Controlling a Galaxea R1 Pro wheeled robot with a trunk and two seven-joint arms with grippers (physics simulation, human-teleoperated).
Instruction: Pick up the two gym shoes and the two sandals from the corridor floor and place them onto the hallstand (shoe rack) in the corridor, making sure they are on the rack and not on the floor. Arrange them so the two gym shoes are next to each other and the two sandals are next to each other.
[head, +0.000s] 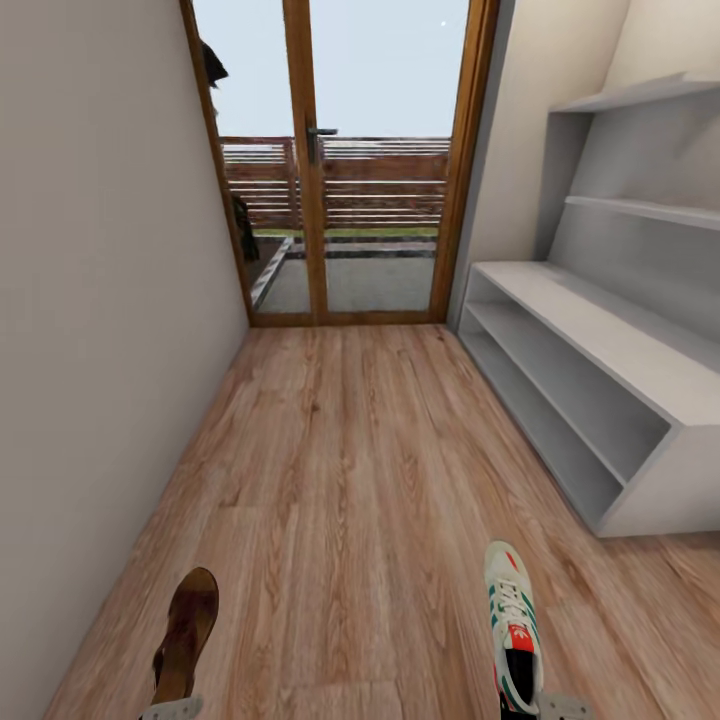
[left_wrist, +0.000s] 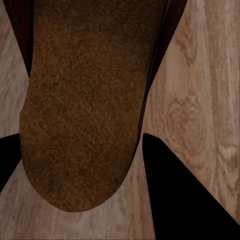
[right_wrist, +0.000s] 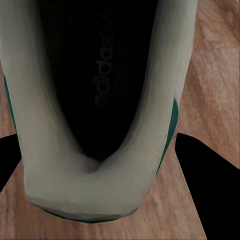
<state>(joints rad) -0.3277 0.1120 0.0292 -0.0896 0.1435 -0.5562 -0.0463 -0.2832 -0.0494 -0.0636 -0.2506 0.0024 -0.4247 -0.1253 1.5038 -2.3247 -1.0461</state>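
A brown sandal (head: 186, 630) hangs low at the left of the head view, over the corridor floor (head: 360, 470). My left gripper (head: 172, 708) is shut on its heel end. In the left wrist view the sandal (left_wrist: 80, 100) sits between the dark fingers (left_wrist: 185, 195) of my left gripper (left_wrist: 80, 140). A white gym shoe (head: 513, 620) with green stripes is held at the lower right by my right gripper (head: 548, 706). The right wrist view looks into the shoe's heel opening (right_wrist: 100, 100), where my right gripper (right_wrist: 97, 137) is clamped. The hallstand (head: 600, 340) stands along the right wall.
A glazed wooden door (head: 330, 160) closes the corridor's far end. A plain wall (head: 100, 300) runs along the left. Stepped wall shelves (head: 650, 210) rise above the hallstand bench, which has two open slots (head: 560, 400) below it.
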